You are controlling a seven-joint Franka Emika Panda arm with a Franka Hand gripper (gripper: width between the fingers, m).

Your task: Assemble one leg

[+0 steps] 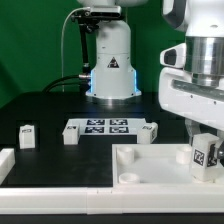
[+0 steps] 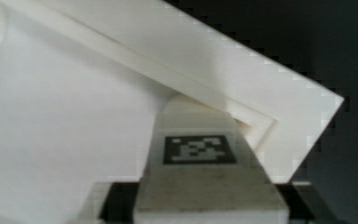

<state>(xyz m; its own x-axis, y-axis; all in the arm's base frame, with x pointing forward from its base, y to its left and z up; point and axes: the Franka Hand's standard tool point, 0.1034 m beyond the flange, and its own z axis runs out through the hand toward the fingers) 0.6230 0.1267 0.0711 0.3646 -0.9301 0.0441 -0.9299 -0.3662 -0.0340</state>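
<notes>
My gripper is at the exterior view's right, shut on a leg, a small white block with a black-and-white tag. It holds the leg over the right end of the large white tray-like piece. In the wrist view the leg sits between my dark fingers, its far end against the corner of the white piece. Three more legs lie on the table: one at the left, one beside the marker board, one right of it.
The marker board lies at the table's middle. The robot base stands behind it. A white part sits at the left front edge. A white rim runs along the front.
</notes>
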